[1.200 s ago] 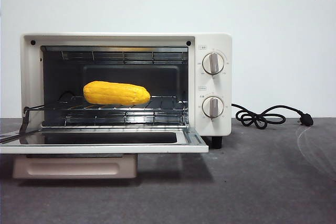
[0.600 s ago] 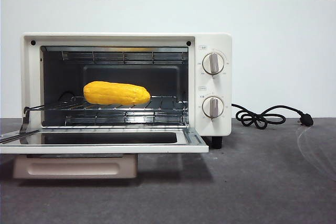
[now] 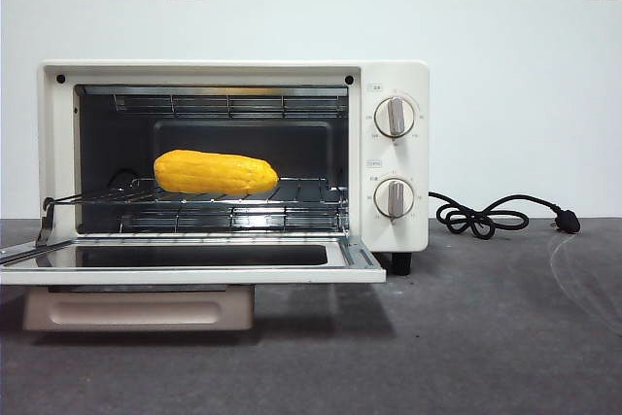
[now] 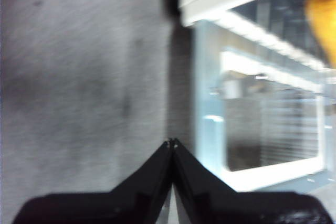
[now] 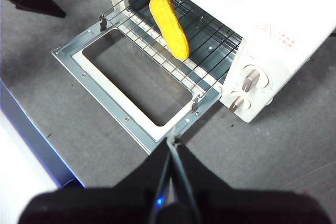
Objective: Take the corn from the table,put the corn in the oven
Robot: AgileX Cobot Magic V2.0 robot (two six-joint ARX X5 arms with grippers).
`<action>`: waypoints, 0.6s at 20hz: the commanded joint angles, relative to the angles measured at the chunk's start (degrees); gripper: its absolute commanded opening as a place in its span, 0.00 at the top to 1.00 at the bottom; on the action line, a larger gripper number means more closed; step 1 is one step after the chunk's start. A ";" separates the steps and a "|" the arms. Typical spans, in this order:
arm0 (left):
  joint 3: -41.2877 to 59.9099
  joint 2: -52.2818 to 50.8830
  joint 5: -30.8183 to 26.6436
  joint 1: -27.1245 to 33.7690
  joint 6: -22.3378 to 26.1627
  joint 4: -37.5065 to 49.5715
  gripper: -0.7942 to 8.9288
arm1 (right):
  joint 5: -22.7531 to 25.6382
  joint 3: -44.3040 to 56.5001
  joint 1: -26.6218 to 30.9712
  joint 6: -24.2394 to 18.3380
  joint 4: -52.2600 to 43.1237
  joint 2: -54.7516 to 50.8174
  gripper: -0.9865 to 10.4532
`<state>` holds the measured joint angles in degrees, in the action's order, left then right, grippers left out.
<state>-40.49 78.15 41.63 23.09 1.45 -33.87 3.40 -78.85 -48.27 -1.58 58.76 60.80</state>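
Since the corn [image 3: 216,173] lay lengthwise on the wire rack [image 3: 292,203] inside the open oven [image 3: 394,157], I judged the placing done. My left claw [image 4: 171,142] and right claw [image 5: 172,141] were clenched empty, clear above the bench [image 3: 486,337].

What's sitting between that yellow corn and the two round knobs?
In the front view, only bare wire rack and the oven frame's edge separate the corn from the knobs.

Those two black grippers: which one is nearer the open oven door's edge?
The left gripper, jaws shut, sits right beside the lowered door of the oven, at its side. The right gripper, also shut, hangs high above the door's front corner.
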 commanded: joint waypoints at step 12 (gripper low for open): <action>0.66 8.28 -11.87 -11.98 -0.09 -1.66 0.93 | 0.00 -0.15 0.09 -0.55 -1.79 0.22 0.92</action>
<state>-40.49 85.93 30.37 11.38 0.47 -35.46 3.40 -78.85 -48.27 -1.96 57.30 60.80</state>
